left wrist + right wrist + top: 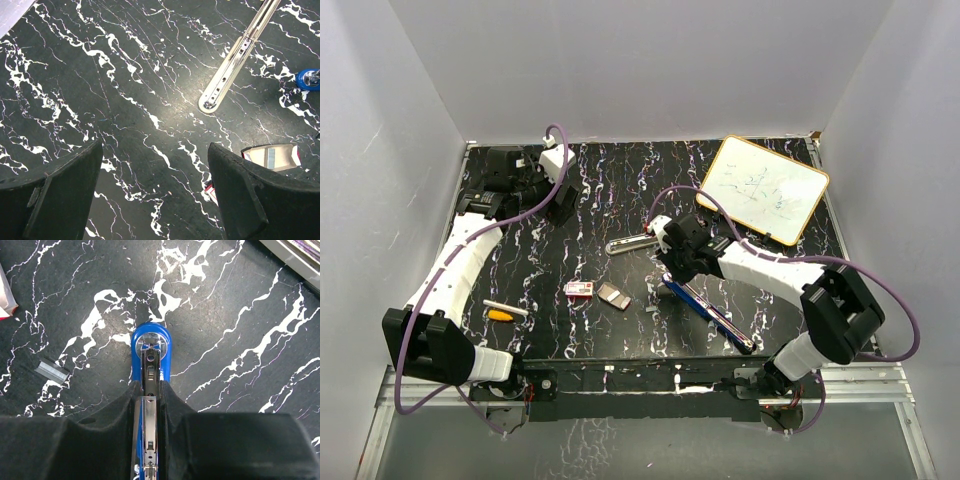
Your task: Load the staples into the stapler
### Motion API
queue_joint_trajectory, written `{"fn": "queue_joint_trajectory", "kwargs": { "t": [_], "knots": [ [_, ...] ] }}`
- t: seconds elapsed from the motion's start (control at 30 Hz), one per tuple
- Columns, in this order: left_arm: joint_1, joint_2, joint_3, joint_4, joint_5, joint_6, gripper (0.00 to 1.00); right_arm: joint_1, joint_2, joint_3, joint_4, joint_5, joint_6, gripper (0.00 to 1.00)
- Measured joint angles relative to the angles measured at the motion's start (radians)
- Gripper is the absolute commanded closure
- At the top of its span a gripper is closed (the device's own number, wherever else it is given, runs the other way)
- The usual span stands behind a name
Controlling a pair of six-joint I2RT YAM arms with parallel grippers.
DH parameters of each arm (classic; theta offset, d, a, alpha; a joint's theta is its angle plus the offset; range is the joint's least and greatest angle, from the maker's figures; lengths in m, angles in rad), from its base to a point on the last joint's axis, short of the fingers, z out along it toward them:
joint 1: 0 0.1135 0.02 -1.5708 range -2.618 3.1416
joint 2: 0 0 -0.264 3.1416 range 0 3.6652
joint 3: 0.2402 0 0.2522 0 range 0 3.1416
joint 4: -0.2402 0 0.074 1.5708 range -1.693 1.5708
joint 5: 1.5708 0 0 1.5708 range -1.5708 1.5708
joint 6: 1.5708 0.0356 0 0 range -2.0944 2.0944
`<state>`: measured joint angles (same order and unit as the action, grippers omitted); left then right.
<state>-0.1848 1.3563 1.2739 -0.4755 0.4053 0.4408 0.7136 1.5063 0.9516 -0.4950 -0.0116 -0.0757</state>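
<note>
My right gripper [150, 395] clamps the blue stapler [162, 352] — my left gripper [155, 200] hangs spread and empty.
Overhead, the stapler lies diagonally on the table [570, 340], near-right to centre, blue end toward the red staple box [580, 289] and tray [614, 296]; both this view and my right wrist view make out a loose staple strip [51, 371].

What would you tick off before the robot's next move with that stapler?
1. Right tool shut on the stapler: ok.
2. Left tool open and empty: ok.
3. Tray out of the box: ok.
4. Staple strip lying free on the table, beside the stapler: ok.
5. Strip picked up by a tool: not ok.
6. Staples already inside the stapler: cannot tell.
</note>
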Motion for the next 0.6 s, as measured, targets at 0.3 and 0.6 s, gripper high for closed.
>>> {"fn": "queue_joint_trajectory", "kwargs": {
  "t": [0.3, 0.6],
  "knots": [
    [0.001, 0.000, -0.001, 0.000, 0.003, 0.000, 0.16, 0.000, 0.023, 0.001, 0.002, 0.009, 0.004, 0.86],
    [0.003, 0.000, -0.001, 0.000, 0.003, 0.000, 0.16, 0.000, 0.072, 0.047, -0.017, 0.017, 0.011, 0.70]
  ]
}}
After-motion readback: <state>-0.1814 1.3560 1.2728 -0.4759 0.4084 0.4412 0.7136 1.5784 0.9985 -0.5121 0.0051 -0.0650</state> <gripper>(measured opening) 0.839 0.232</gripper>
